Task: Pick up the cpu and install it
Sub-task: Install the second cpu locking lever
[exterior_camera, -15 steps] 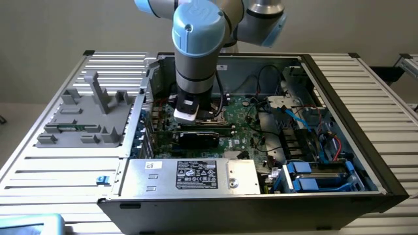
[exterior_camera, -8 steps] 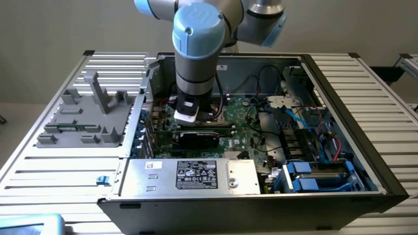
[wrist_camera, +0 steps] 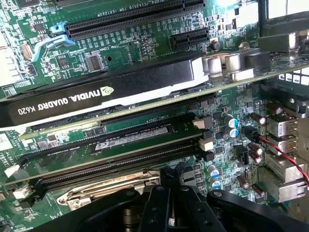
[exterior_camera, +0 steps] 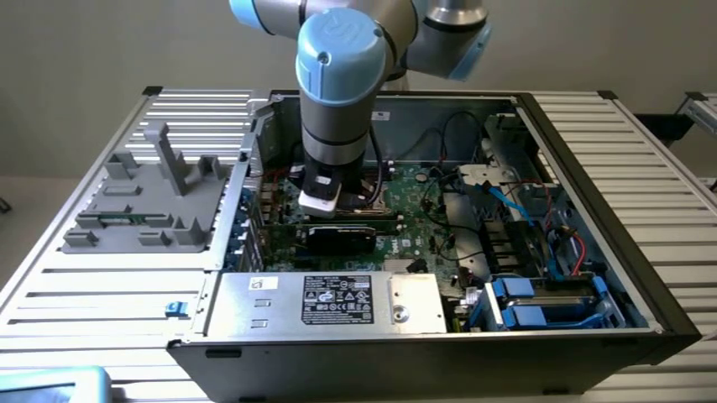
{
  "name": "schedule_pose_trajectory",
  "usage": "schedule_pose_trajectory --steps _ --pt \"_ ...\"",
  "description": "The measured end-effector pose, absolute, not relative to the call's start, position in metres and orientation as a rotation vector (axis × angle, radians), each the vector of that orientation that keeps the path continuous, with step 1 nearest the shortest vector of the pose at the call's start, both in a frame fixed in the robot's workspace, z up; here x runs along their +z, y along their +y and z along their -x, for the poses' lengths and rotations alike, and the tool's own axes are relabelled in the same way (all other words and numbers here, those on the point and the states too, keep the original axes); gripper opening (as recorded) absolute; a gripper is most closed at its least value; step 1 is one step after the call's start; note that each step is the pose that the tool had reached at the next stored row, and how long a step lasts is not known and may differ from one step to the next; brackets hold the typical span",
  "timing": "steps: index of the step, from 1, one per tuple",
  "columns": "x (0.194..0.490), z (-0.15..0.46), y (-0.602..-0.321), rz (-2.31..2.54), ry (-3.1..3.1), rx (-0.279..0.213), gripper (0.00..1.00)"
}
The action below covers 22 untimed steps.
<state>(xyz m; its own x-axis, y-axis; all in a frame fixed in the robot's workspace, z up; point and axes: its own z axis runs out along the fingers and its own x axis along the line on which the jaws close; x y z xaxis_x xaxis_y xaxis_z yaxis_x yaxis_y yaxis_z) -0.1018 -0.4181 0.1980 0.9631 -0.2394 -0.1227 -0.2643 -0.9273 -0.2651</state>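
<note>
My gripper (exterior_camera: 349,204) reaches down into the open computer case (exterior_camera: 583,176), low over the green motherboard (exterior_camera: 421,210). In the wrist view its black fingers (wrist_camera: 159,203) stand pressed together, so the gripper (wrist_camera: 166,192) is shut, right above the metal socket frame (wrist_camera: 108,187). The cpu is hidden; it is not between the fingertips, but I cannot tell whether it sits under them.
A black NVIDIA graphics card (wrist_camera: 96,94) stands just beyond the memory slots (wrist_camera: 111,154). A big silver box with a white label (exterior_camera: 325,300) fills the left half of the case's front. Cables and blue drive bays (exterior_camera: 538,302) crowd the exterior view's right. A grey fixture (exterior_camera: 146,201) lies outside on the left.
</note>
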Motion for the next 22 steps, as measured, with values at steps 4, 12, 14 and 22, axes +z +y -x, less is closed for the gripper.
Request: schedule_pose_trajectory --steps 4,12,14,22 --pt "0.1974 0.1018 -0.4181 2.830 0.371 0.128 0.11" --pt "0.1950 0.1018 -0.4181 2.828 0.373 0.128 0.11" --pt "0.1945 0.1018 -0.4181 2.828 0.374 0.128 0.11" --pt "0.1942 0.1018 -0.4181 2.827 0.375 0.127 0.11"
